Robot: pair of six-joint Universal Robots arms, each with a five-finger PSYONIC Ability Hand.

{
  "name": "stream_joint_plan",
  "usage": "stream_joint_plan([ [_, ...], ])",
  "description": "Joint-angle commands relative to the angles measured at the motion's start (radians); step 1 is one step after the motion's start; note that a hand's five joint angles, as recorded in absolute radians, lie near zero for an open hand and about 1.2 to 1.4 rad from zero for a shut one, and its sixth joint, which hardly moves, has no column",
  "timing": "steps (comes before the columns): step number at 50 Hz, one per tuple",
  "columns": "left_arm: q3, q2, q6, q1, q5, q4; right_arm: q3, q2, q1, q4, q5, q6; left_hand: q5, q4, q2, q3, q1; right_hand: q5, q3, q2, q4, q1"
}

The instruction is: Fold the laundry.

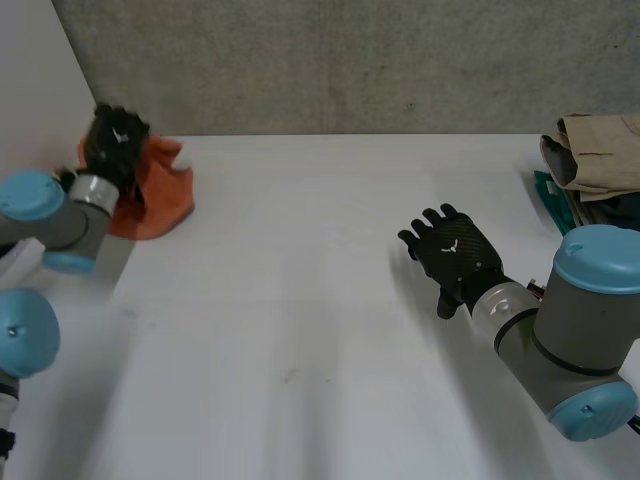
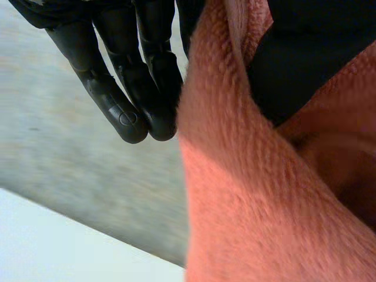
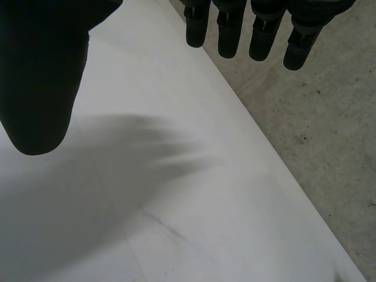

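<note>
Orange cloth (image 1: 155, 195): hanging in a loose bunch from my left hand over the far left corner of the table (image 1: 300, 330), close to the grey wall (image 1: 330, 60). No clean long axis to read. The bulk hangs from under my left hand toward the table's middle, with one small peak of fabric sticking up on the far side. The surface is nubbly, like towelling.

My left hand (image 1: 113, 140) holds the cloth up in the air by its far left end. In the left wrist view a thick fold of the cloth runs up between my curved fingers (image 2: 126, 88) and the dark mass of the palm side, with the fingers lying against the fold. I read this as a pinch on the cloth near its upper edge. I cannot tell which corner or hem it is.

My right hand (image 1: 455, 255) is well apart from the cloth, over the bare table to the right of centre, palm down. Its fingers (image 3: 229, 29) are straight and slightly spread, the thumb is held off to the side, and it holds nothing.

A stack of folded clothes (image 1: 600, 165), tan on top with darker and green layers beneath, lies at the table's far right edge.
</note>
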Motion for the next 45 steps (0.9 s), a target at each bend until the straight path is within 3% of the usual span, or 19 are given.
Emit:
stream_joint_plan([
  [1, -0.267, 0.368, -0.28, -0.09, -0.1, 0.023, -0.007, -0.035, -0.006, 0.018, 0.023, 0.006, 0.257, 0.203, 0.208, 0.216, 0.282, -0.043, -0.033, -0.034, -0.034, -0.049],
  [9, -0.591, 0.785, -0.564, -0.251, -0.134, -0.036, -0.041, -0.103, -0.039, 0.083, 0.06, 0.066, 0.257, 0.203, 0.208, 0.216, 0.282, -0.043, -0.033, -0.034, -0.034, -0.049],
  [14, -0.827, 0.956, -0.675, -0.364, -0.116, -0.138, -0.073, -0.168, -0.088, 0.163, 0.066, 0.133, 0.257, 0.203, 0.208, 0.216, 0.282, -0.043, -0.033, -0.034, -0.034, -0.049],
  [21, -1.163, 0.987, -0.733, -0.538, -0.059, -0.232, -0.128, -0.205, -0.151, 0.277, 0.063, 0.175, 0.257, 0.203, 0.208, 0.216, 0.282, -0.043, -0.033, -0.034, -0.034, -0.049],
  [23, -1.217, 0.949, -0.741, -0.582, -0.054, -0.206, -0.142, -0.205, -0.158, 0.304, 0.061, 0.173, -0.11, -0.164, -0.16, -0.151, -0.085, -0.043, -0.033, -0.034, -0.034, -0.049],
  [24, -1.23, 0.868, -0.737, -0.619, -0.069, -0.164, -0.151, -0.199, -0.161, 0.333, 0.06, 0.172, -0.47, -0.524, -0.519, -0.511, -0.445, -0.043, -0.033, -0.034, -0.034, -0.049],
  [25, -1.227, 0.828, -0.73, -0.633, -0.083, -0.146, -0.156, -0.195, -0.162, 0.344, 0.06, 0.172, -0.601, -0.656, -0.651, -0.643, -0.576, -0.043, -0.033, -0.034, -0.034, -0.049],
  [29, -1.164, 0.667, -0.7, -0.661, -0.189, -0.101, -0.177, -0.173, -0.162, 0.399, 0.066, 0.169, -0.817, -0.871, -0.866, -0.858, -0.792, -0.043, -0.033, -0.034, -0.034, -0.049],
  [33, -1.136, 0.677, -0.703, -0.648, -0.29, -0.153, -0.182, -0.175, -0.159, 0.447, 0.067, 0.167, -0.954, -1.009, -1.004, -0.996, -0.929, -0.043, -0.033, -0.034, -0.034, -0.049],
  [41, -1.234, 1.063, -0.756, -0.573, -0.349, -0.184, -0.176, -0.213, -0.141, 0.49, 0.061, 0.198, -0.964, -1.019, -1.014, -1.006, -0.939, -0.043, -0.033, -0.034, -0.034, -0.049],
  [45, -1.268, 1.151, -0.758, -0.537, -0.333, -0.196, -0.167, -0.228, -0.116, 0.508, 0.06, 0.253, -0.964, -1.019, -1.014, -1.006, -0.939, -0.043, -0.033, -0.034, -0.034, -0.049],
])
